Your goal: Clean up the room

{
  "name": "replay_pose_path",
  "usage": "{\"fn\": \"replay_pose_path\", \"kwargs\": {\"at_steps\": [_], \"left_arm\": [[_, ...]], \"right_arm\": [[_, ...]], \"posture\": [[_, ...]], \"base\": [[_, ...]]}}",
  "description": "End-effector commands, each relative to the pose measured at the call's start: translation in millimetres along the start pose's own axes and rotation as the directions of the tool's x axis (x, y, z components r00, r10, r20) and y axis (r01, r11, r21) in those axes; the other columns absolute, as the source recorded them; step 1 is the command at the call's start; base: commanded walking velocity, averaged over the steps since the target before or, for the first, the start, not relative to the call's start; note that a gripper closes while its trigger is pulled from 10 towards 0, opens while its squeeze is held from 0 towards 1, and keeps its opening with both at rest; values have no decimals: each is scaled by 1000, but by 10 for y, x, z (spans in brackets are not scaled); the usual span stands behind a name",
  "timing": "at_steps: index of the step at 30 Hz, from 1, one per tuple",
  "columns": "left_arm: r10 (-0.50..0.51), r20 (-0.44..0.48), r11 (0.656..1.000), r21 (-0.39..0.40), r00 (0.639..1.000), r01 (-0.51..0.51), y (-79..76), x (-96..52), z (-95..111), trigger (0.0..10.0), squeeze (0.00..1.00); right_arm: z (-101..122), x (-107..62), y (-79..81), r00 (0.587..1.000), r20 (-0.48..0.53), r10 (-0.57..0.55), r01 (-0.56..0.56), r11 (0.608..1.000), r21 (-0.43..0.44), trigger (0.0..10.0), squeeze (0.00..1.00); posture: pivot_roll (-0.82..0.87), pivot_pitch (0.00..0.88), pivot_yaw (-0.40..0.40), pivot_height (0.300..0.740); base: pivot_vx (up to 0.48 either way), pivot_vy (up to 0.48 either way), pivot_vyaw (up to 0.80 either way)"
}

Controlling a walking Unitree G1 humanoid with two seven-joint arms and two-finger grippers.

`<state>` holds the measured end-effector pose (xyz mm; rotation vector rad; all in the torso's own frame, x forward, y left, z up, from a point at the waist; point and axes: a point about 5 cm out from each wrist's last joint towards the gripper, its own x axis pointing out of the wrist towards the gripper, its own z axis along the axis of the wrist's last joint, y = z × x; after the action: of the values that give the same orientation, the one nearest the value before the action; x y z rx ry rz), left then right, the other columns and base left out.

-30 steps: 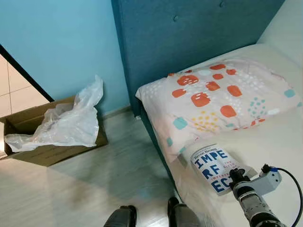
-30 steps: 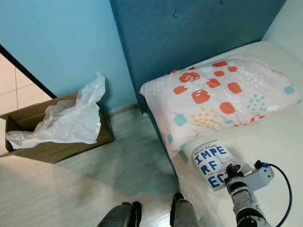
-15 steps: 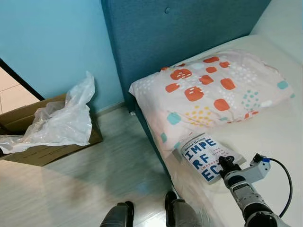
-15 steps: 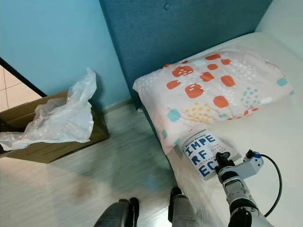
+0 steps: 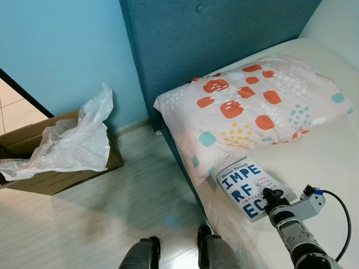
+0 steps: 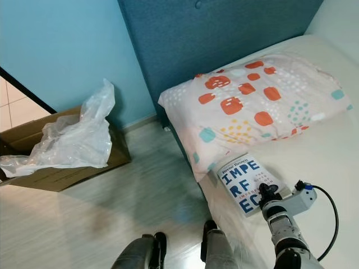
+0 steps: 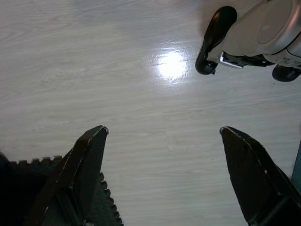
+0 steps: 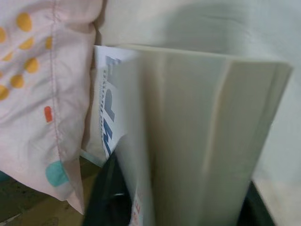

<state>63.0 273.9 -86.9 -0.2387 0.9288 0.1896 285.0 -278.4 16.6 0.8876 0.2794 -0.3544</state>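
- Blue-walled bedroom, pale wood floor point(image 5: 101, 213), white bed point(image 5: 325, 162) on the right.
- Right gripper point(image 5: 273, 197) clamped on book point(image 5: 248, 188), near bed edge, just below patterned pillow point(image 5: 252, 112).
- Left gripper point(image 7: 162, 141) spread wide over floor.
- Far left: cardboard box point(image 5: 61, 179) holding crumpled plastic point(image 5: 73, 145).

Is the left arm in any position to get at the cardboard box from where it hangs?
Probably not yet. The left gripper hangs open over bare floor by the robot's foot, while the cardboard box sits farther off by the blue wall; nothing blocks it.
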Motion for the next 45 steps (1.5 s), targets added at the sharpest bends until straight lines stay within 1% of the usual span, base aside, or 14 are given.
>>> {"fn": "replay_pose_path", "kwargs": {"at_steps": [1,7,14,21,22,25,27,30,34,40,41,42,44,45], "left_arm": [[23,-71,1000,-11,997,-24,58,-74,-176,10000,0],[22,-73,1000,-11,997,-23,46,-61,-168,10000,0],[7,-60,1000,-22,998,-8,-84,70,-47,10000,0],[-2,-60,999,-34,998,0,-156,125,-9,10000,0],[-1,-66,999,-42,998,-2,-187,145,-8,10000,0],[-1,-66,999,-42,998,-2,-187,145,-8,10000,0],[7,-74,999,-52,997,-11,-245,188,11,10000,0],[9,-76,998,-55,997,-14,-265,205,23,10000,0],[12,-76,998,-61,997,-17,-316,260,96,10000,0],[16,-73,997,-68,997,-21,-354,303,163,10000,0],[13,-70,997,-71,997,-18,-374,318,187,10000,0],[13,-70,997,-71,997,-18,-374,318,187,10000,0],[0,-59,997,-78,998,-5,-444,359,244,10000,0],[-3,-58,997,-78,998,-2,-455,365,252,10000,0]], "right_arm": [[-72,-49,-110,999,-16,-44,44,999,19,10000,1000],[-60,-46,-109,999,-11,-49,50,998,23,10000,1000],[-138,-79,-173,996,-47,-81,81,997,7,10000,1000],[-160,-97,-210,993,-60,-98,98,995,4,10000,1000],[-210,-118,-251,988,-80,-132,132,991,-12,10000,1000],[-210,-118,-251,988,-80,-132,132,991,-12,10000,1000],[-291,-157,-325,973,-103,-209,205,978,-49,10000,1000],[-311,-167,-343,967,-107,-232,227,972,-59,10000,1000],[-373,-175,-352,952,-125,-279,268,959,-94,10000,1000],[-373,-171,-350,943,-125,-309,290,945,-150,10000,1000],[-354,-173,-363,936,-117,-331,307,934,-183,10000,902],[-354,-173,-363,936,-117,-331,307,934,-183,10000,902],[-227,-179,-418,912,-61,-405,367,875,-317,10000,761],[-201,-180,-425,908,-49,-417,376,859,-346,10000,761]], "posture": [[182,459,53,740],[176,448,54,740],[149,374,36,740],[139,350,29,740],[124,303,14,740],[124,303,14,740],[120,256,9,740],[120,256,9,740],[110,188,10,740],[101,152,9,740],[99,144,9,740],[99,144,9,740],[93,130,14,740],[93,130,14,740]], "base": [[0,0,0],[0,0,0],[0,0,0],[0,0,0],[0,0,0],[0,0,0],[0,0,0],[0,0,0],[0,0,0],[0,0,0],[0,0,0],[0,0,0],[0,0,0],[0,0,0]]}}
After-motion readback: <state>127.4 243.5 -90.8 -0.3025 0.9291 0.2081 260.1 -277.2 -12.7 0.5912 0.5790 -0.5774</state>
